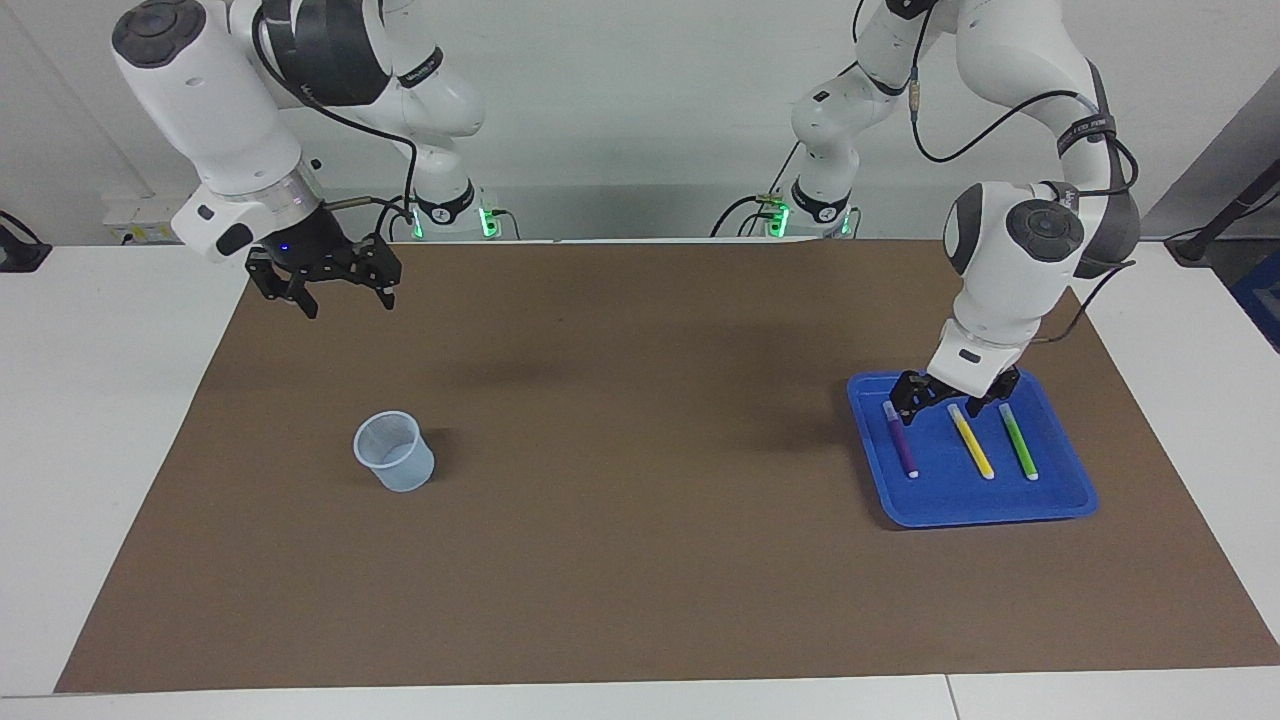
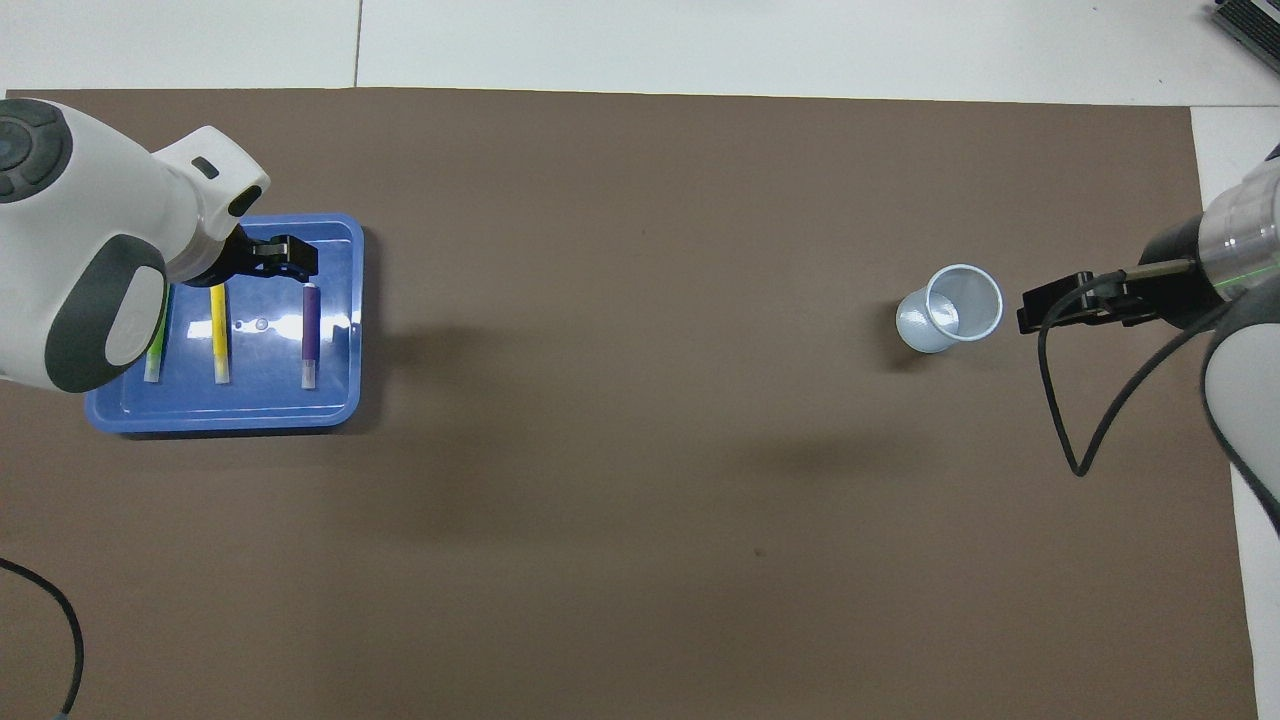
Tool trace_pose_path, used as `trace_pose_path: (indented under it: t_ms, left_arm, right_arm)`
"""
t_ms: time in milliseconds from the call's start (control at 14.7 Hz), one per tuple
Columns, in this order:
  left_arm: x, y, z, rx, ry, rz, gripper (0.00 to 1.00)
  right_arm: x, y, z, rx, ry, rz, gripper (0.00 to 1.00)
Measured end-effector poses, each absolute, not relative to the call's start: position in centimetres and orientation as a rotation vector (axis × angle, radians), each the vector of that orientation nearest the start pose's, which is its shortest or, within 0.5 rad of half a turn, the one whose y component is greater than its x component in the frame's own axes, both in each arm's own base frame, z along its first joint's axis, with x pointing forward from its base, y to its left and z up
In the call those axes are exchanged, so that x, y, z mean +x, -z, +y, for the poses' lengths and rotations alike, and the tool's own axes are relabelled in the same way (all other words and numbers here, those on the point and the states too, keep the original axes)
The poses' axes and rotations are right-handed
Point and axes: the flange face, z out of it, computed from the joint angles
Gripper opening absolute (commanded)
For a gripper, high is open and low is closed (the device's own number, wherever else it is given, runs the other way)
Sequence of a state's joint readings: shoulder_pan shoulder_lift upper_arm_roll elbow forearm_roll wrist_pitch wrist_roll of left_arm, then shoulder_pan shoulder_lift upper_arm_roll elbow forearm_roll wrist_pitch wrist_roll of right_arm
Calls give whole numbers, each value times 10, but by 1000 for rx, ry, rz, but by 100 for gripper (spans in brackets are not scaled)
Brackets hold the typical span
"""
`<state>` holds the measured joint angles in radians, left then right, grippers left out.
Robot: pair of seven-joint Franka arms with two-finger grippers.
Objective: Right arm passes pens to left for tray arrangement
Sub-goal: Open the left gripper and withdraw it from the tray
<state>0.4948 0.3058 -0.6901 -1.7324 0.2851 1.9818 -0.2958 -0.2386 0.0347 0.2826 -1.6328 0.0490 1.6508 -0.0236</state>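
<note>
The blue tray (image 1: 950, 500) (image 2: 335, 400) lies on the mat toward the left arm's end of the table. Three pens lie side by side in it, apart from each other: purple (image 1: 901, 440) (image 2: 310, 335), yellow (image 1: 971, 441) (image 2: 218, 335) and green (image 1: 1019, 441) (image 2: 155, 345). My left gripper (image 1: 945, 404) (image 2: 282, 256) hangs open just over the tray's edge nearest the robots, above the pens' ends, holding nothing. My right gripper (image 1: 348, 306) (image 2: 1050, 300) waits open and empty over the mat at the right arm's end.
A small translucent plastic cup (image 1: 394, 452) (image 2: 950, 308) stands upright on the brown mat (image 1: 640, 450) toward the right arm's end. A black cable (image 2: 1060, 420) loops down from the right arm. White table surrounds the mat.
</note>
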Motion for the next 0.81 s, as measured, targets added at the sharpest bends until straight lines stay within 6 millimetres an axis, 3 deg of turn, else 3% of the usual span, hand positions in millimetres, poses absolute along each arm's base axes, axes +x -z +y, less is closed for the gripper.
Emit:
trace_pose_path:
  t_ms: [407, 611, 814]
  left_arm:
    - [623, -507, -60, -3117, -8, -74, 100]
    - [605, -540, -48, -3091, -30, -71, 100]
    - [572, -580, -37, -3076, -93, -80, 100]
  right_arm:
    - [557, -597, 29, -3090, -37, -99, 100]
    - [543, -612, 26, -3100, -49, -87, 100]
    - [541, -617, 24, -3102, -37, -79, 100]
